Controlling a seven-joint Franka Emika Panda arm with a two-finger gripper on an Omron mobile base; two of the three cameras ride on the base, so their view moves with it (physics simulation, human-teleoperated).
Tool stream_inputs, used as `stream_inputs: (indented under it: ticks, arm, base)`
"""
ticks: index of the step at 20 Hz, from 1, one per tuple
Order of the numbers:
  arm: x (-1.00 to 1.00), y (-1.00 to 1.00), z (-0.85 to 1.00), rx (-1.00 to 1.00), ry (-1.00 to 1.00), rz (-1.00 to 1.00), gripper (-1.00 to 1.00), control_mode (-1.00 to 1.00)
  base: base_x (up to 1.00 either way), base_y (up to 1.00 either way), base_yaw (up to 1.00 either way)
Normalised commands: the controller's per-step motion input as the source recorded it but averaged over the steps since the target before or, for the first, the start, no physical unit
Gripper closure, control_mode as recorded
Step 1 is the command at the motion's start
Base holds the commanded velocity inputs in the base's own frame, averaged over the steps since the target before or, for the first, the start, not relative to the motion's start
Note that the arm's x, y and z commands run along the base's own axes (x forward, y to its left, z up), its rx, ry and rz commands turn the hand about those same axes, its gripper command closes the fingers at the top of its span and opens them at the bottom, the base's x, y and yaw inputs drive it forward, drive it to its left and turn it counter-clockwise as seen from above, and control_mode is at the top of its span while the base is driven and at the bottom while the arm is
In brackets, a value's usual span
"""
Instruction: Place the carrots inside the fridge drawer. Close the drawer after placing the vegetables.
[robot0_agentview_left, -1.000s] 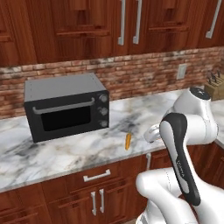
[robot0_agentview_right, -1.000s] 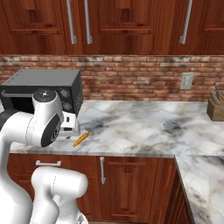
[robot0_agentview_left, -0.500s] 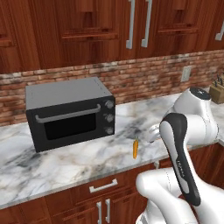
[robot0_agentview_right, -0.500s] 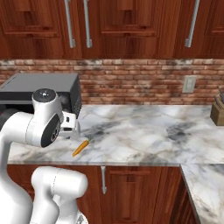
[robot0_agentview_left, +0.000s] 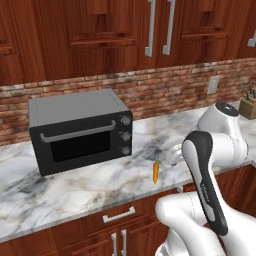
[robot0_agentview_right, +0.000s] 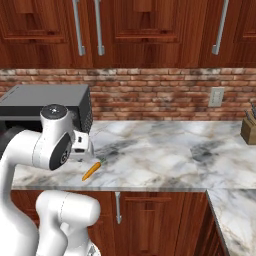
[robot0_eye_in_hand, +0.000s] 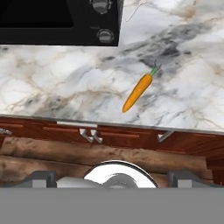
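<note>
The carrot (robot0_agentview_left: 155, 172) (robot0_agentview_right: 91, 171) (robot0_eye_in_hand: 138, 91) lies flat on the marble table (robot0_agentview_left: 75, 187) (robot0_agentview_right: 165, 160) (robot0_eye_in_hand: 57, 87), near its front edge, in front of and to the right of the black toaster oven (robot0_agentview_left: 80, 131) (robot0_agentview_right: 47, 102) (robot0_eye_in_hand: 61, 22). Its green-stemmed end points toward the brick wall (robot0_agentview_right: 160, 95). My gripper hangs apart from the carrot; whether its jaws are parted or together I cannot tell. A knife block (robot0_agentview_right: 247, 129) stands far right.
</note>
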Motion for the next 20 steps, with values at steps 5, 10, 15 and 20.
stream_inputs:
  ticks: [5,10,15,20]
  arm:
    - [0.0,0.0,-0.55,-0.01,0.11,-0.16,-1.0,-1.0]
    - [0.03,0.0,-0.62,0.0,0.15,-0.25,-1.0,-1.0]
    - [0.24,0.03,-0.41,0.0,0.12,-0.24,-1.0,-1.0]
    - [0.28,0.0,-0.19,0.0,0.01,-0.12,-1.0,-1.0]
  base:
    - [0.0,0.0,0.0]
    - [0.0,0.0,0.0]
    - [0.0,0.0,0.0]
    - [0.0,0.0,0.0]
